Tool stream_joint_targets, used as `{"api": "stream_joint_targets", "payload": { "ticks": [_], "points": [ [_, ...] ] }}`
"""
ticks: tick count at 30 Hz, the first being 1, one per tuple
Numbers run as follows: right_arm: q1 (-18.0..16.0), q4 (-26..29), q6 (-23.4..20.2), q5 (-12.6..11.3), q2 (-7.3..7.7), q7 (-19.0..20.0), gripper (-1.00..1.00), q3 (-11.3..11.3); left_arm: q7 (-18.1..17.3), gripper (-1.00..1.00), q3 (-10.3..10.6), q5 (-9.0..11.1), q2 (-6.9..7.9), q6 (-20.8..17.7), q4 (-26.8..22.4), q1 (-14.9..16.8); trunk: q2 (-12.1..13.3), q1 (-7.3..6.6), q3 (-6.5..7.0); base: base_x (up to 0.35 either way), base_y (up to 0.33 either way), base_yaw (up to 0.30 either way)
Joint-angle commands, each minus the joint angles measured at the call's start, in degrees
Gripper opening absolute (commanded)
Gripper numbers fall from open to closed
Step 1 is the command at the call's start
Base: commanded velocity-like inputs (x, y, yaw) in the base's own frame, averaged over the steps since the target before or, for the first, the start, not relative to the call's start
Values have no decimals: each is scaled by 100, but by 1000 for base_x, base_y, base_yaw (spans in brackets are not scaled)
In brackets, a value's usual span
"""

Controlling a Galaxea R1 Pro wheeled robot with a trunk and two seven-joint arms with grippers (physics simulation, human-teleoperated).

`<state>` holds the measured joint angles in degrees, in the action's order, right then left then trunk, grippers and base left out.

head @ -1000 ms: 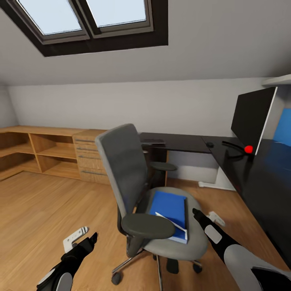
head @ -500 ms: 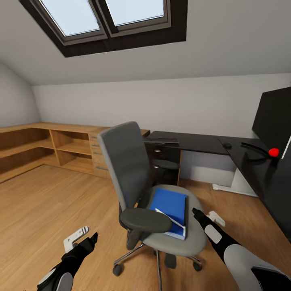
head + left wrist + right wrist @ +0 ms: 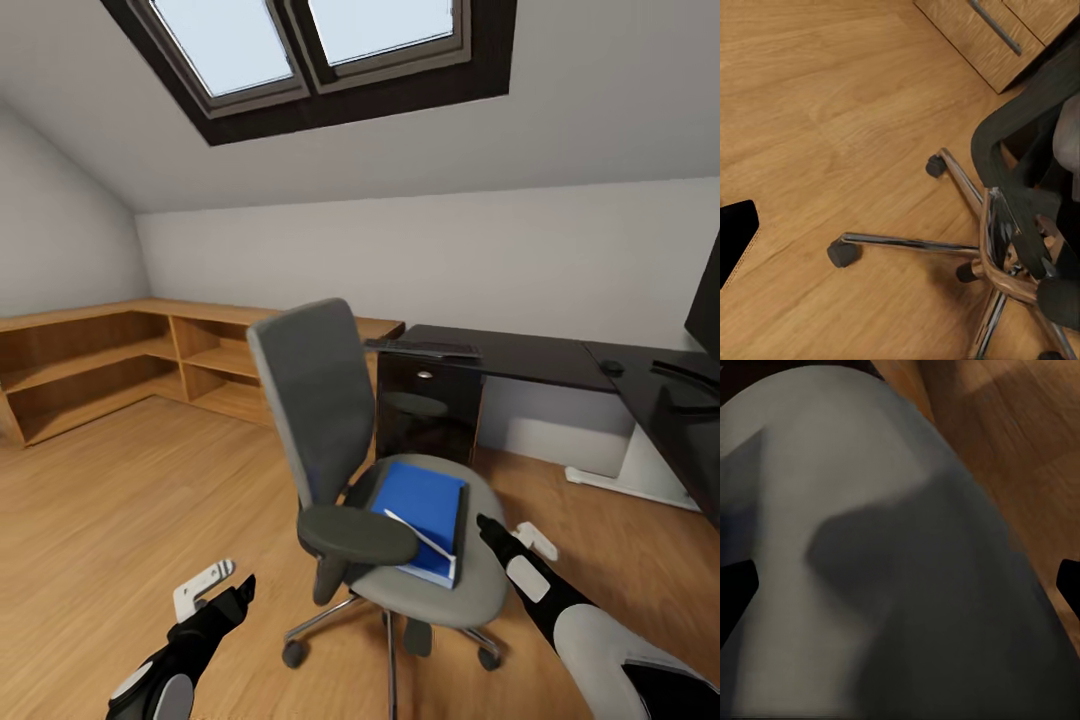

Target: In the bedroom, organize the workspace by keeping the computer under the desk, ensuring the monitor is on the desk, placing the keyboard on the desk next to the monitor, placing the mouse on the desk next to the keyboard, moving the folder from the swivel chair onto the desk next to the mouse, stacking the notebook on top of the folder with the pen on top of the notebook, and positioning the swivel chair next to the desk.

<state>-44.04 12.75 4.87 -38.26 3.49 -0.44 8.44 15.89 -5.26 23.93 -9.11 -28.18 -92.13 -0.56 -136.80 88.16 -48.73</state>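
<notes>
Swivel chair (image 3: 390, 480) mid-floor, well apart from worktop (image 3: 530, 358). Blue folder (image 3: 425, 510) flat on seat, white pen (image 3: 417, 533) lying across it. Keyboard (image 3: 422, 347) on worktop's near-left end, mouse (image 3: 611, 368) farther right. Left pincer (image 3: 240, 595) low over wooden floor (image 3: 120, 500), left of chair base; cannot tell whether fingers spread. Right pincer (image 3: 485, 527) just beside seat's right edge; spread also unclear.
</notes>
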Motion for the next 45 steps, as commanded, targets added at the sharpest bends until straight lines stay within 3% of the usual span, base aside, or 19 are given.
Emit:
{"api": "stream_joint_targets", "payload": {
  "ticks": [1,23,45],
  "points": [
    [1,-10,14,-120,-5,18,100,-106,37,100,3,59,-3,-21,-7,3,-2,0,-5,0,0,207],
    [1,10,27,-120,-46,1,100,-106,36,100,18,59,-3,-21,-7,3,-2,0,-5,-76,0,24],
    [1,8,31,-120,-44,0,100,-101,37,100,138,59,-3,-16,-7,3,-2,0,-5,44,0,265]
  ]
}}
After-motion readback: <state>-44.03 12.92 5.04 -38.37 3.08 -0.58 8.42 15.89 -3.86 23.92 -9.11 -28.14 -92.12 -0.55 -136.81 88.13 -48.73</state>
